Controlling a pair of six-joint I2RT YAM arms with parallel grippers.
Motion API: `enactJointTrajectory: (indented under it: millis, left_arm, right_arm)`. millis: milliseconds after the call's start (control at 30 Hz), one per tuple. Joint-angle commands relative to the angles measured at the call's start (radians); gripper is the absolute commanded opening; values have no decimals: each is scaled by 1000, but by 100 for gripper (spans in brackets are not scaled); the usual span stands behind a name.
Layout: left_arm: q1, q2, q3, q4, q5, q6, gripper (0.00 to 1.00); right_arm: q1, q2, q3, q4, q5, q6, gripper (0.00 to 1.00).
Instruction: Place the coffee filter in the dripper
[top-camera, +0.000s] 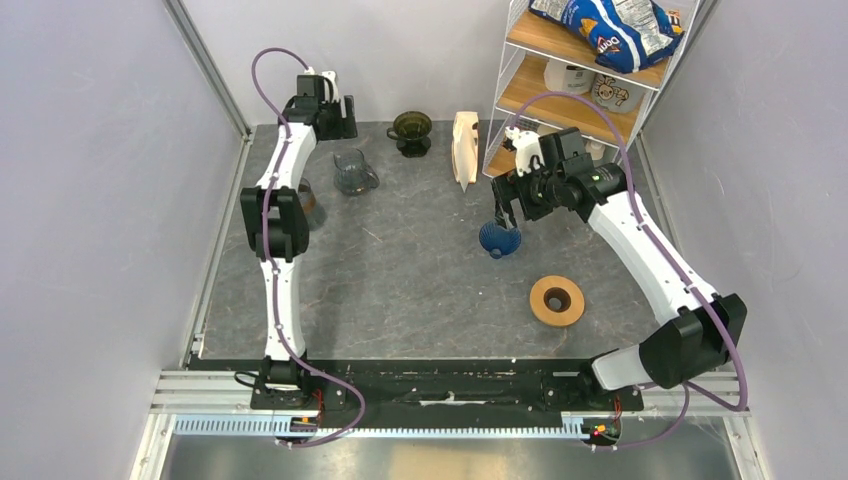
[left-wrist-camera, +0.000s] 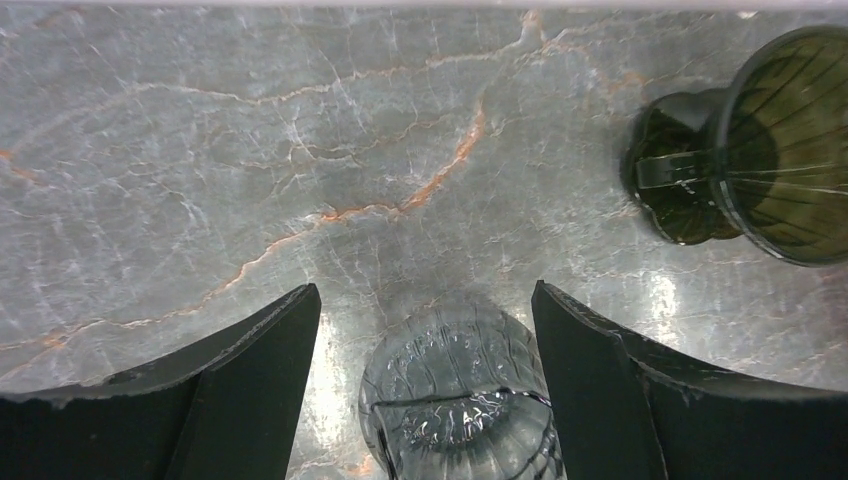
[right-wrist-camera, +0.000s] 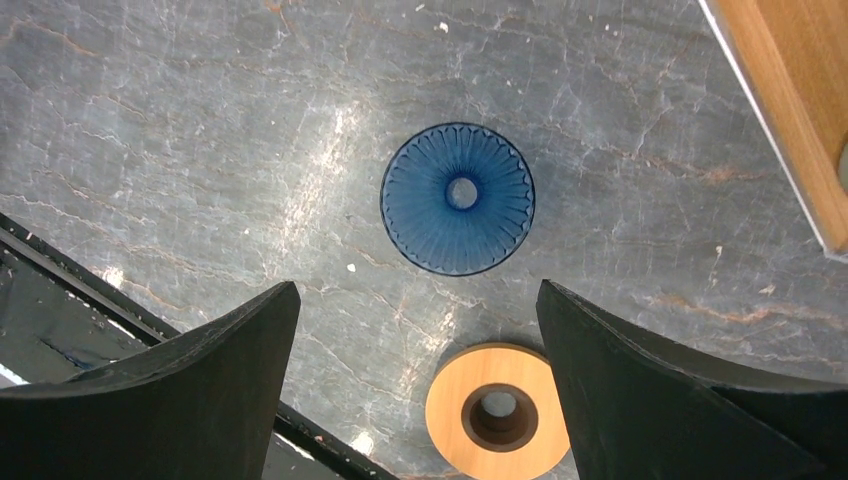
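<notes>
The dark olive dripper (top-camera: 411, 128) stands at the back of the table and shows at the right edge of the left wrist view (left-wrist-camera: 785, 140). No single coffee filter can be made out; only a thick cream stack (top-camera: 464, 147) stands on edge to the dripper's right. My left gripper (top-camera: 338, 122) hangs at the back left, open and empty (left-wrist-camera: 425, 290), above a clear ribbed glass vessel (left-wrist-camera: 465, 400) and left of the dripper. Over a blue ribbed cone (top-camera: 499, 238) my right gripper (top-camera: 505, 208) is open and empty (right-wrist-camera: 418, 285).
A wooden ring (top-camera: 557, 300) lies in front of the blue cone (right-wrist-camera: 457, 198) and shows low in the right wrist view (right-wrist-camera: 497, 410). A wire shelf unit (top-camera: 560, 90) with a chip bag (top-camera: 605, 30) stands at the back right. Grey walls close in both sides.
</notes>
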Motion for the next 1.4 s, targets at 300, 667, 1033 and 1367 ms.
enactJointTrajectory:
  millis: [300,667,1033,1367]
  left_arm:
    - [7,-12,-37,-44,111,-127,81]
    - [11,-145,-201,-64,170,-209,74]
    - [-34,-454,-648,-27,174,-324,78]
    - [-52,-495,-808,-47,197,-400,77]
  right_arm:
    - [-2,70,135,-27,-28,-29,97]
    - [-1,54,129,-25,-41,-18,97]
    - [-1,19,101,-24,-49,-22,97]
    - [-1,-8,91,-21,-54,-17,97]
